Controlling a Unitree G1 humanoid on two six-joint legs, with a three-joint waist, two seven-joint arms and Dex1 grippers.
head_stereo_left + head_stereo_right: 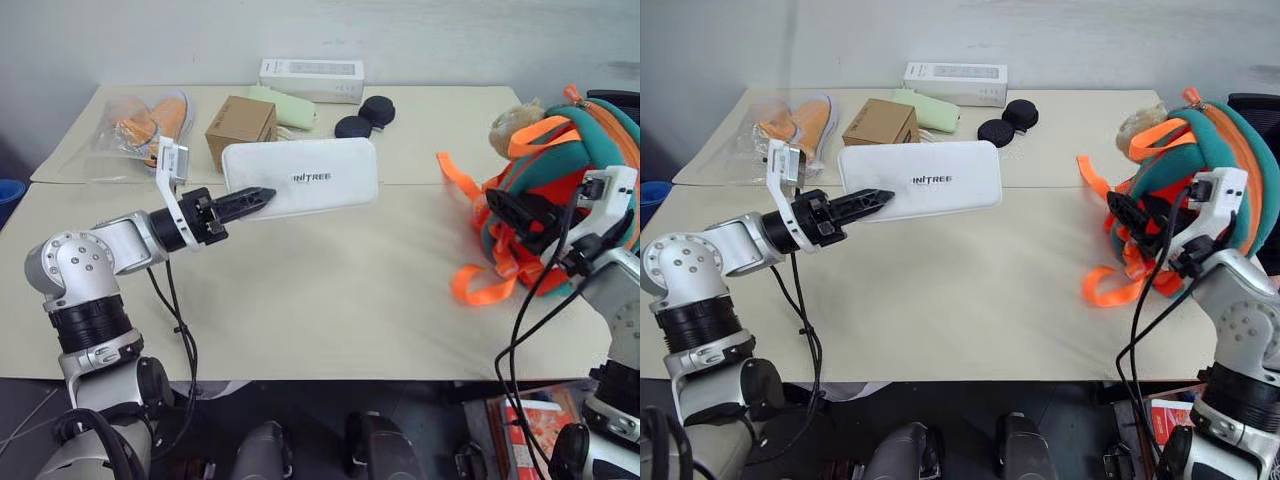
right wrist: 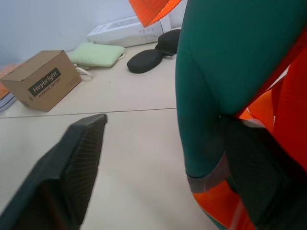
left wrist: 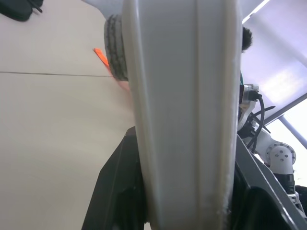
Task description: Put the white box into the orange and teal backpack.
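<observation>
White and smooth, the box [image 1: 305,178] is a long flat case with round corners and small dark letters on its face. It is up off the table [image 1: 330,300], over the middle near the back edge. The left claw [image 1: 250,198] is clamped on its short end, one black finger [image 3: 117,191] on each flat side.

The backpack [image 1: 1200,190] stands near the right edge of the table. It is soft cloth, bright orange and teal, with floppy orange straps [image 1: 1110,285] lying on the table and a tan fluffy toy [image 1: 512,122] on top. The right claw [image 2: 163,158] is at the bag with its black fingers apart, one on each side of a teal fold. It is not squeezing the fold yet, I think.

To do this step well, the right claw should pinch the teal edge and pull the bag's mouth wide. I cannot see the opening from here. The box is stiff and long, so it should go in short end first, straight and slow. The bag is soft and may tip or fold shut, so it needs a firm hold. The loose straps could catch the box.

At the back of the table are a brown cardboard cube [image 1: 240,127], a long white carton [image 1: 311,79], a soft green pouch [image 2: 96,54] and two round black pads [image 1: 364,117].
</observation>
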